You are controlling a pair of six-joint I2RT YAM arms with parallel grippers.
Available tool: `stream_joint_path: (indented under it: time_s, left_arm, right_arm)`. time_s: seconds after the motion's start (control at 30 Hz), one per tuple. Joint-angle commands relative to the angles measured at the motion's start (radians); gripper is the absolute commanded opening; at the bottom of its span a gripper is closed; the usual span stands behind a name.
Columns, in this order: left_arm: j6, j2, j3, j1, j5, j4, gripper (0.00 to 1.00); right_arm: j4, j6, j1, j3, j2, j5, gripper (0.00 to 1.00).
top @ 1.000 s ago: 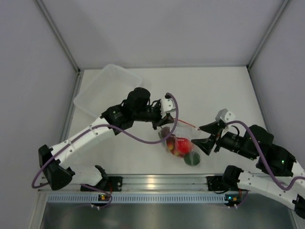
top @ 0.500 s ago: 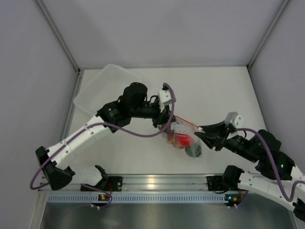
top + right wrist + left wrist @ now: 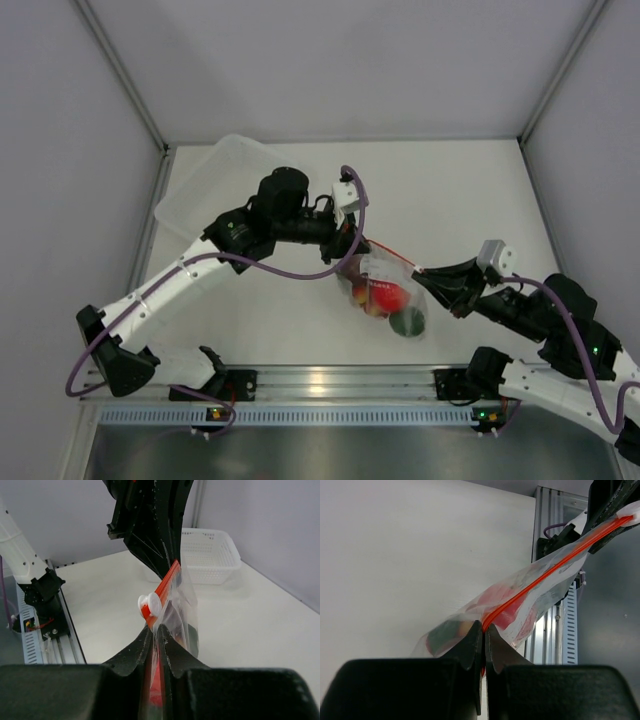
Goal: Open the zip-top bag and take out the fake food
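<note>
The zip-top bag (image 3: 385, 285), clear and crinkly, hangs stretched between my two grippers by its orange-red zip strip (image 3: 392, 257). My left gripper (image 3: 352, 240) is shut on the strip's far-left end (image 3: 483, 627). My right gripper (image 3: 425, 272) is shut on the other end (image 3: 159, 632), just behind the white slider (image 3: 150, 603). The fake food sags in the bag's bottom: a red tomato (image 3: 388, 296) and a green ball (image 3: 408, 322) show through the plastic. The zip strip (image 3: 545, 572) runs taut and closed toward the right fingers (image 3: 607, 502).
A translucent white tub (image 3: 225, 185) lies at the back left of the table, behind the left arm; in the right wrist view the tub (image 3: 210, 555) sits beyond the bag. The aluminium rail (image 3: 320, 382) runs along the near edge.
My right gripper has closed onto the slider end of the bag. The left gripper has drawn its end up and back, so the bag now hangs taut between both grippers.
</note>
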Motion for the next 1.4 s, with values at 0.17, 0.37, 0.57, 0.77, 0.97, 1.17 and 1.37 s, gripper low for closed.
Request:
stream_joint_path:
  time_s: [0.17,0.37,0.57,0.77,0.97,1.17,1.37]
  left_arm:
    - [-0.019,-0.004,0.038,0.006,0.065,0.054,0.00]
    - [-0.017,0.004,0.033,0.008,0.073,0.053,0.00]
    - [-0.025,0.016,0.025,0.011,0.073,0.053,0.00]
    - [-0.029,0.024,0.025,0.011,0.080,0.054,0.00]
    - [-0.031,0.023,0.016,0.013,0.080,0.054,0.00]
    - [-0.068,0.012,0.008,0.019,-0.028,0.054,0.35]
    - [-0.068,0.012,0.013,0.019,0.001,0.060,0.99]
  right_arm:
    - [0.063,-0.008,-0.011,0.034,0.020,0.015,0.11]
    - [0.055,-0.008,-0.012,0.048,0.032,0.010,0.07]
    - [0.046,-0.005,-0.011,0.063,0.035,-0.002,0.06]
    - [0.038,-0.005,-0.011,0.072,0.049,-0.013,0.00]
    - [0.035,-0.003,-0.011,0.074,0.060,-0.007,0.00]
    - [0.001,0.003,-0.011,0.103,0.118,-0.007,0.00]
    - [-0.011,0.000,-0.011,0.130,0.192,-0.008,0.00]
